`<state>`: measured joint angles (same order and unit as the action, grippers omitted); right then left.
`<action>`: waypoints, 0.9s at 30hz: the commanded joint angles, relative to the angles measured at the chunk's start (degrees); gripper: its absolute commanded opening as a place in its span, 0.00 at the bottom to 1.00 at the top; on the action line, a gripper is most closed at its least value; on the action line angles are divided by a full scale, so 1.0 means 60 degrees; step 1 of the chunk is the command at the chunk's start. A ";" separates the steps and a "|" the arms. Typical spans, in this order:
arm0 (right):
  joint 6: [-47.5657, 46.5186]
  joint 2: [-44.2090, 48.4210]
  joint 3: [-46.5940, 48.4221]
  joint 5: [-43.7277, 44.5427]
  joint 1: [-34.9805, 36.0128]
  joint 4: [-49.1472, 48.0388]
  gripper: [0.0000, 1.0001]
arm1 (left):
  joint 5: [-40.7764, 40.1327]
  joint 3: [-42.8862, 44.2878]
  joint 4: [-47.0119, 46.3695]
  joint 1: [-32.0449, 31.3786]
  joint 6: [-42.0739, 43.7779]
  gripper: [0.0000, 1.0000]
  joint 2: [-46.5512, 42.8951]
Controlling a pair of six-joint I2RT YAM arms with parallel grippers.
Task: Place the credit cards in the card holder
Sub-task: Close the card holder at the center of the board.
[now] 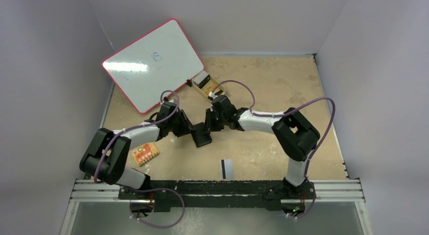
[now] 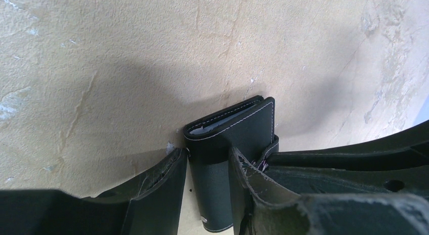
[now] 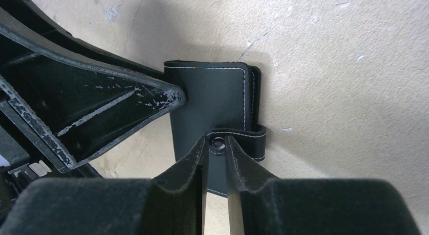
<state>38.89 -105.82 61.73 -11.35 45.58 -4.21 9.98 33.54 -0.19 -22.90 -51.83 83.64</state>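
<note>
Two grippers meet at the small black bifold leather card holder [image 2: 243, 124], which rests folded shut on the bare tan table [image 1: 283, 83] near its middle. Our left gripper [image 2: 205, 155] steadies the holder at its spine edge, one finger over its top face. Our right gripper [image 3: 216, 142] pinches the stitched black snap tab [image 3: 255, 139] at the end with the metal stud.

Neither hand has a card. A pale plastic card with a black stripe [image 1: 227, 168] lies well apart, nearer the arm bases. The tan tray [image 1: 221, 87] beyond may hold more cards, though from above we cannot make them out clearly.

We judge the step in hand to be unsnapping the tab. The thin tab could slip from the pinch if pulled at an angle. If the snap resists, the whole holder could lift or twist away from the left gripper. A flap that springs back would leave the pockets covered.
</note>
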 commanded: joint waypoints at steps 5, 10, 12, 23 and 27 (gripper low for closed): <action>-0.0148 -0.0188 0.0396 0.0273 0.0408 0.0321 0.17 | -0.0196 0.0166 0.0332 0.0034 0.0201 0.36 0.0042; -0.0317 -0.0318 0.0596 0.0747 0.0570 0.0786 0.13 | -0.0170 0.0165 0.0338 0.0037 0.0210 0.36 0.0050; -0.0390 -0.0333 0.0656 0.0969 0.0640 0.0977 0.09 | -0.0189 0.0154 0.0346 0.0035 0.0214 0.36 0.0035; -0.1038 -0.0697 0.1390 0.2064 0.1108 0.2561 0.06 | -0.0296 0.0124 0.0396 0.0047 -0.0004 0.35 -0.0128; -0.1103 -0.0797 0.1491 0.2354 0.1182 0.2953 0.06 | -0.0315 0.0123 0.0405 0.0043 -0.0073 0.35 -0.0212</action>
<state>34.17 -108.27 69.76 -1.32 51.88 7.88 9.37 33.65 0.14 -22.87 -51.92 83.46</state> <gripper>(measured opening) 0.060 0.354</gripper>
